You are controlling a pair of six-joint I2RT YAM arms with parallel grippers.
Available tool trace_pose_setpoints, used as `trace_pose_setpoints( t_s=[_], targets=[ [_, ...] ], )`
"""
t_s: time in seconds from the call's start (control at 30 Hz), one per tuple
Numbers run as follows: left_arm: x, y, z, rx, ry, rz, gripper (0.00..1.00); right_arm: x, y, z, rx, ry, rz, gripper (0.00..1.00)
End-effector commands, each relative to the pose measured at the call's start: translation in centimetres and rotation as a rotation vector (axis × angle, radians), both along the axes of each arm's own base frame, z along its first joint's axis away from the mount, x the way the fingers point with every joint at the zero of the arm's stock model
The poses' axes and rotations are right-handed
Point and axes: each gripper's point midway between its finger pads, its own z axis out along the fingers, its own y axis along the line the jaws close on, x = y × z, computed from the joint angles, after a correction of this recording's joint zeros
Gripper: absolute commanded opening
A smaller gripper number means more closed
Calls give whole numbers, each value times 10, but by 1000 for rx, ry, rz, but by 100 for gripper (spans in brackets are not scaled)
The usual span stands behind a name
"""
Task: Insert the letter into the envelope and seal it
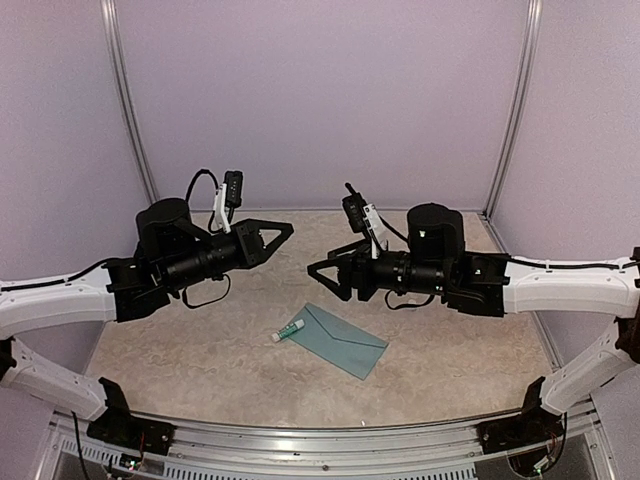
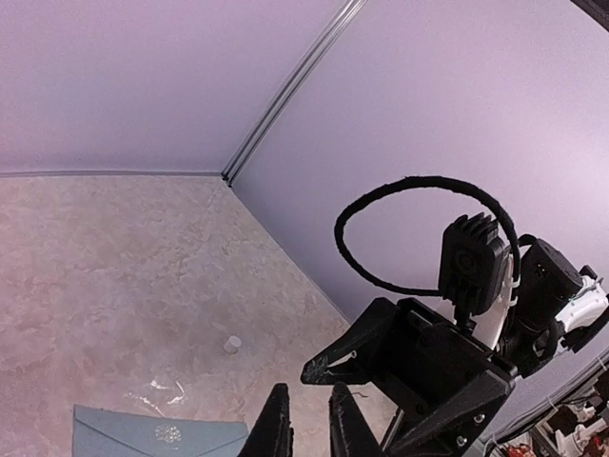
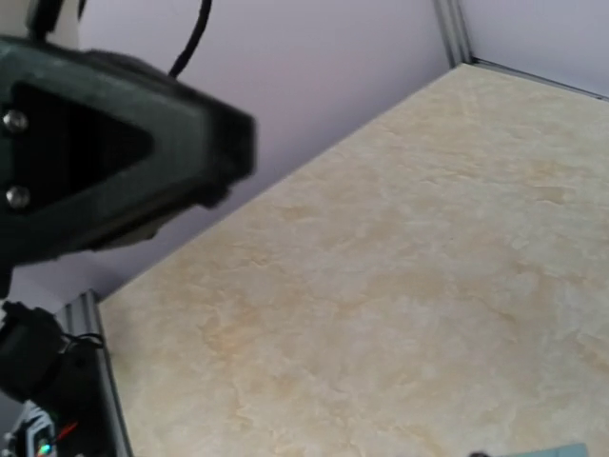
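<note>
While the left hand [image 1: 287, 230] faces the right hand [image 1: 322, 280], both hover level.

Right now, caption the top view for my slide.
Envelope lying flat on the table, glue stick beside its left corner.

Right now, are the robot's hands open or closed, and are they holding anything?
Left hand: closed, holding nothing.
Right hand: open, holding nothing.
</note>
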Motion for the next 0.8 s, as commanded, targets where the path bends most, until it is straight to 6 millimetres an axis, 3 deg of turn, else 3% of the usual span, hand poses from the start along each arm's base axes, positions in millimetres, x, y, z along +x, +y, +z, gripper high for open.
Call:
trace_pose_setpoints(
  t_s=[0.0,0.1,0.17,0.4,0.63,0.77],
  targets=[
    [-1,15,-11,69,-32,-6,16,-4,-18,8,79,17,41,69],
    [26,40,-47,177,45,88,24,1,-27,0,61,30,11,70],
    [37,46,-80,253,86,97,33,4,-30,-5,54,39,1,70],
    [35,22,-178,565,165,10,48,10,-34,-20,48,69,-15,70],
    [20,18,-246,871,207,9,52,13,-40,-28,56,92,-19,70],
    [16,10,-263,953,198,3,51,14,-43,-30,57,97,-19,70]
  ],
)
